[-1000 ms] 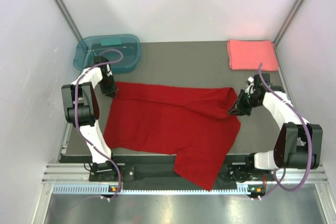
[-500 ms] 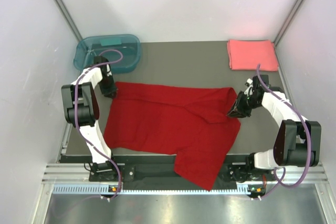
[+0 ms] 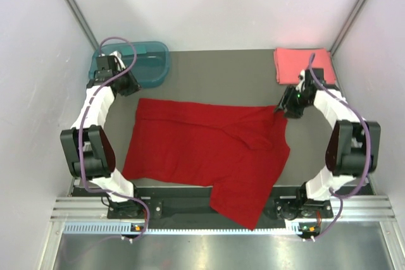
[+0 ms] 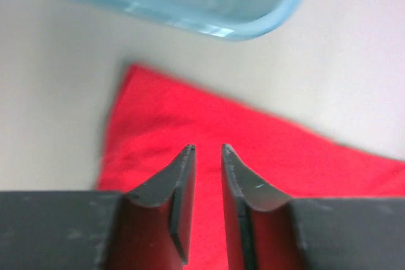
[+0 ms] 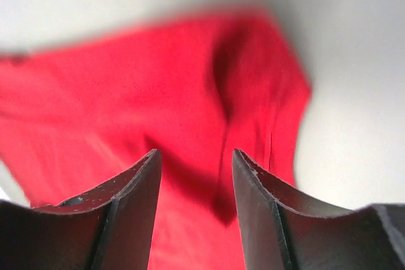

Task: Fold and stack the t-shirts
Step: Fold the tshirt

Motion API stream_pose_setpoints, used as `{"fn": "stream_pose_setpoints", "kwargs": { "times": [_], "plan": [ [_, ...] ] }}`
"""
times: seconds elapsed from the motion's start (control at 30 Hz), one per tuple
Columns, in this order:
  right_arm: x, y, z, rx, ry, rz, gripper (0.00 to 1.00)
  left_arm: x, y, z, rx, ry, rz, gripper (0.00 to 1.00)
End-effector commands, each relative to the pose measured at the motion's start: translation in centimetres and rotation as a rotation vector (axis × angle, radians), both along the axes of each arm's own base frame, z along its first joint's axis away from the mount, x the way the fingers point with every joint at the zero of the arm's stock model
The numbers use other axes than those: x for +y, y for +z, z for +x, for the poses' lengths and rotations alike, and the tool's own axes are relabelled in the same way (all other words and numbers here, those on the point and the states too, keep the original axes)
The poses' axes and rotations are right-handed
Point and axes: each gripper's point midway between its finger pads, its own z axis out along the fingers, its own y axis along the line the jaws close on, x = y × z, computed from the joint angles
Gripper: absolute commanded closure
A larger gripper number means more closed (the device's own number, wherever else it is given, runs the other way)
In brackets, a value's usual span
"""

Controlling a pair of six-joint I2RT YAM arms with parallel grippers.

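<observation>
The deep red t-shirt (image 3: 202, 150) lies spread across the dark table, with one part hanging over the near edge. The coral-pink t-shirt (image 3: 304, 66) sits as a neat folded rectangle at the back right. My left gripper (image 3: 130, 85) hovers just beyond the red shirt's far left corner, its jaws a narrow gap apart with nothing between them (image 4: 207, 150); red cloth (image 4: 285, 156) shows below. My right gripper (image 3: 283, 107) hangs over the far right corner, wider open and empty (image 5: 196, 156), above the red cloth (image 5: 126, 93).
A teal translucent tub (image 3: 136, 61) stands at the back left, right behind my left gripper, and its rim (image 4: 190, 4) fills the top of the left wrist view. White walls close in the table on three sides.
Both grippers have opened and let go of the red shirt's far corners. The left has risen and both have drawn back, the left toward the tub, the right toward the pink shirt.
</observation>
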Motion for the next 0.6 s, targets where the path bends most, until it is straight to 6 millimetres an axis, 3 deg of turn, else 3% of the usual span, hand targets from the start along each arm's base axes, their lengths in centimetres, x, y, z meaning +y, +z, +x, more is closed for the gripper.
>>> {"fn": "stream_pose_setpoints", "kwargs": {
  "times": [0.0, 0.23, 0.3, 0.33, 0.57],
  "plan": [
    [-1.6, 1.6, 5.9, -0.151, -0.008, -0.056, 0.51, -2.6, -0.2, 2.7, -0.086, -0.070, -0.171, 0.75],
    [-1.8, -0.5, 10.4, -0.152, -0.049, 0.005, 0.49, -3.3, -3.4, 5.8, -0.052, -0.087, -0.250, 0.82],
    [-1.8, -0.8, 11.0, -0.142, -0.056, 0.016, 0.49, -3.5, -3.4, 6.9, -0.076, -0.097, -0.264, 0.83],
    [-1.8, -1.1, 11.4, -0.132, -0.065, 0.029, 0.49, -3.4, -4.5, 7.2, -0.052, -0.085, -0.275, 0.84],
    [-1.8, -1.6, 11.4, -0.095, -0.092, 0.066, 0.53, -2.4, -7.1, 7.7, 0.023, -0.021, -0.254, 0.88]
  ]
}}
